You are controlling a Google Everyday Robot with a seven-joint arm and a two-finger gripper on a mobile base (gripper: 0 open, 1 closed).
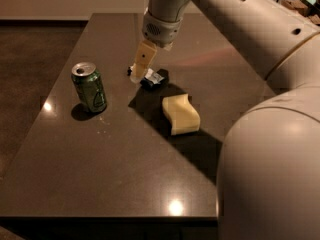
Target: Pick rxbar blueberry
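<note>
The rxbar blueberry [152, 78], a small flat dark bar with a white label, lies on the dark table [100, 174] near the middle back. My gripper [140, 70] hangs from the arm that comes in from the upper right. Its pale fingers [142, 61] reach down right over the bar's left end and hide part of it. The bar lies flat on the table.
A green soda can [90, 86] stands upright to the left of the bar. A pale yellow wavy sponge [181, 114] lies just right of and in front of the bar. My large arm [270, 134] fills the right side of the view.
</note>
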